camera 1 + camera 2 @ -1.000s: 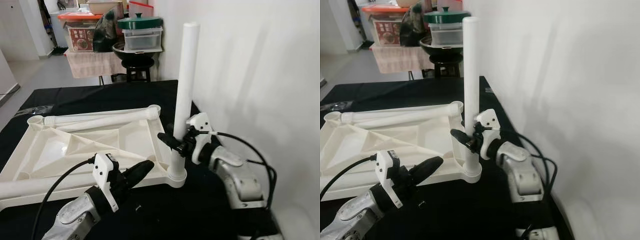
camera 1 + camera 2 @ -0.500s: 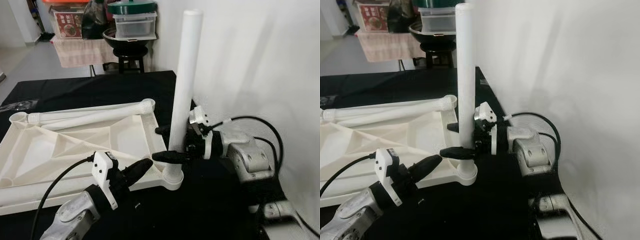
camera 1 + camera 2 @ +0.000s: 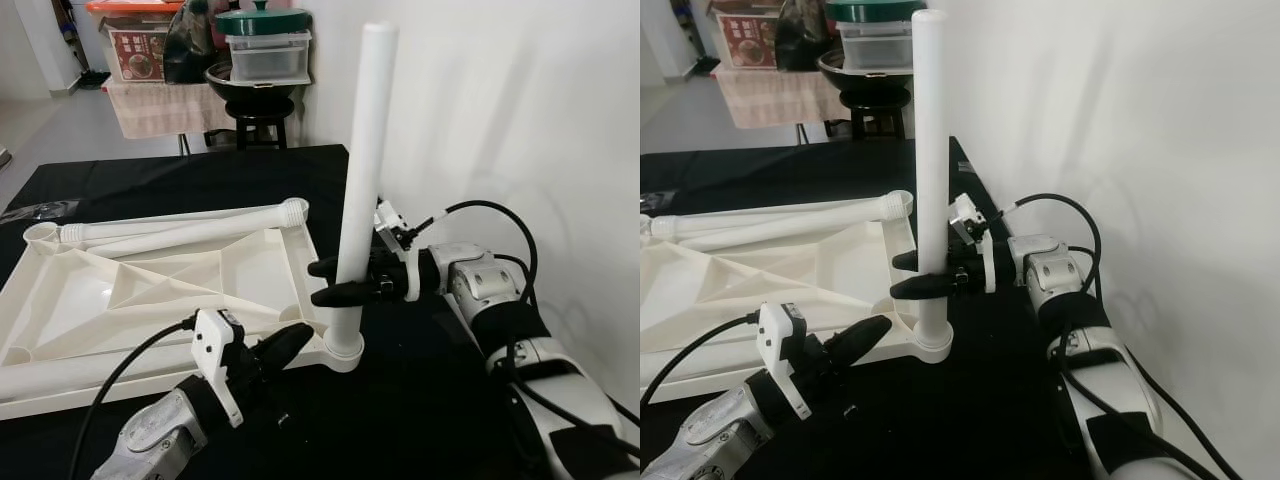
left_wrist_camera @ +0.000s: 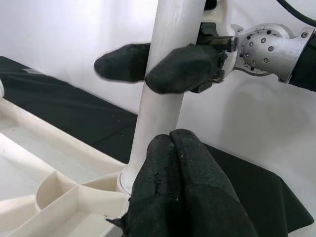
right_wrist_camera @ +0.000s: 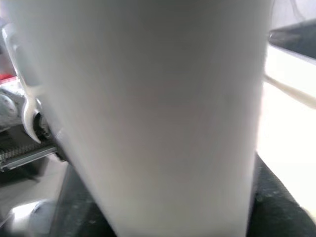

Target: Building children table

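Observation:
The white tabletop [image 3: 150, 290] lies upside down on the black table. One white table leg [image 3: 362, 150] stands upright in the socket [image 3: 343, 352] at its near right corner. My right gripper [image 3: 318, 283] reaches in from the right, shut on this leg low down, one finger in front and one behind, held level. My left gripper [image 3: 298, 337] is shut with nothing in it, its tips [image 4: 171, 140] at the tabletop's corner rim just left of the socket. A second leg [image 3: 180, 232] lies along the far rim. A third leg [image 3: 60, 372] lies along the near left edge.
A white wall [image 3: 520, 120] rises close to the table's right edge. The right arm's black cable [image 3: 500, 215] loops above its wrist. Behind the table a stool carries a pot and lidded containers [image 3: 262, 60]. Bare black cloth [image 3: 420, 420] shows at the near right.
The camera has shifted. My right gripper has rolled on the leg from a tilted hold to a level one, with its arm stretched further out. The left gripper has stayed by the corner socket.

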Robot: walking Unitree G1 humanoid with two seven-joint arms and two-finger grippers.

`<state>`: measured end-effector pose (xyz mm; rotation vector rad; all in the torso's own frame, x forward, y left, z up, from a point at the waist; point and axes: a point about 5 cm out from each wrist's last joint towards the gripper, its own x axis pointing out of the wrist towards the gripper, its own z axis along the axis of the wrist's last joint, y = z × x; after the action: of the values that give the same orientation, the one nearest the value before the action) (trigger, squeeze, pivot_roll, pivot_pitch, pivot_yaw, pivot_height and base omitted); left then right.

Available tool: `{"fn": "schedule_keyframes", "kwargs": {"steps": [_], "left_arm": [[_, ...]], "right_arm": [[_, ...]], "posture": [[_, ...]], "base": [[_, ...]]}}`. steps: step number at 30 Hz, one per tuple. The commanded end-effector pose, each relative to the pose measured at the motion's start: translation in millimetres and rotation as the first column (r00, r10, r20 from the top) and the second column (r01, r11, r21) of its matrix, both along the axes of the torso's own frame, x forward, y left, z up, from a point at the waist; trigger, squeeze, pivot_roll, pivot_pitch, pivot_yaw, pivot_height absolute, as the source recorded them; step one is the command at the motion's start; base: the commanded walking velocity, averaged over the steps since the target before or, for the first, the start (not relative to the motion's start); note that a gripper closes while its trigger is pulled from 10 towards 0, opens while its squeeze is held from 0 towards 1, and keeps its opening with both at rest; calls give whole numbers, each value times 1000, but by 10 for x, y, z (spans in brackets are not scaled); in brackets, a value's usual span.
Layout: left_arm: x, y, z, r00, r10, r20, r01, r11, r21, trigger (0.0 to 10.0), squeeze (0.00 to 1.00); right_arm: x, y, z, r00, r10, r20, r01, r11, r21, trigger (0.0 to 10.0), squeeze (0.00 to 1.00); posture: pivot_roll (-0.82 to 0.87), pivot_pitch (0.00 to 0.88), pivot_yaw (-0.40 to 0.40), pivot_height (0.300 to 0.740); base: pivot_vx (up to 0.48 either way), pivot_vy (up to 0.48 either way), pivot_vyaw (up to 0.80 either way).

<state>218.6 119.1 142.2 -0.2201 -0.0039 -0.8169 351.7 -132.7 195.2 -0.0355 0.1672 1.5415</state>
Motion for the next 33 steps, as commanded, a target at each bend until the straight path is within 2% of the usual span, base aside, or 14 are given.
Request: {"fn": "schedule_keyframes", "kwargs": {"steps": [1,5,7,9,10,12,13,15,18,22,23,25,26,33], "left_arm": [[-15,-10,7,1000,4,-1,-4,1000,2,10000,0],[-13,4,8,1000,4,-2,-4,1000,1,10000,0],[-10,36,7,1000,4,-4,-4,1000,2,10000,0],[-10,36,7,1000,4,-4,-4,1000,2,10000,0],[-5,63,10,1000,5,-5,-5,1000,3,10000,0],[-5,63,10,1000,5,-5,-5,1000,3,10000,0],[4,86,2,1000,7,-9,-7,1000,7,10000,0],[16,93,1,1000,5,-11,-5,1000,11,10000,0],[28,97,-8,1000,-2,-15,2,1000,27,10000,0],[29,121,-5,999,51,-5,-51,999,20,10000,0],[34,127,-4,998,58,-2,-58,998,20,10000,0],[34,127,-4,998,58,-2,-58,998,20,10000,0],[38,129,-2,998,57,0,-57,998,25,10000,0],[99,251,85,976,197,95,-203,978,52,10000,0]], "right_arm": [[-48,-80,-69,999,-48,6,48,999,21,0,0],[-119,-126,-142,988,-155,18,154,987,34,0,0],[-245,5,-302,909,-416,29,414,909,51,0,0],[-245,5,-302,909,-416,29,414,909,51,0,0],[-291,109,-401,707,-705,-48,706,703,83,0,0],[-291,109,-401,707,-705,-48,706,703,83,0,0],[-353,147,-329,622,-783,-15,778,616,127,0,0],[-379,185,-393,593,-805,3,801,591,91,0,0],[-394,294,-458,666,-745,24,744,666,52,0,0],[-373,322,-433,661,-751,2,749,659,62,0,0],[-362,304,-426,651,-759,5,757,651,56,10000,0],[-362,304,-426,651,-759,5,757,651,56,10000,0],[-381,315,-378,668,-744,-12,742,665,79,10000,929],[-413,187,3,726,-687,-29,671,699,249,10000,1000]], "posture": [[-60,0,-52,740],[-75,0,-51,740],[-76,0,-52,740],[-76,0,-52,740],[-94,0,-32,740],[-94,0,-32,740],[-101,0,-12,740],[-85,0,-27,740],[-76,0,-28,740],[-66,0,-25,740],[-68,0,-22,740],[-68,0,-22,740],[-68,0,-21,740],[-69,0,-29,740]], "base": [[0,0,0],[0,0,0],[0,0,0],[0,0,0],[0,0,0],[0,0,0],[0,0,0],[0,0,0],[0,0,0],[0,0,0],[0,0,0],[0,0,0],[0,0,0],[0,0,0]]}}
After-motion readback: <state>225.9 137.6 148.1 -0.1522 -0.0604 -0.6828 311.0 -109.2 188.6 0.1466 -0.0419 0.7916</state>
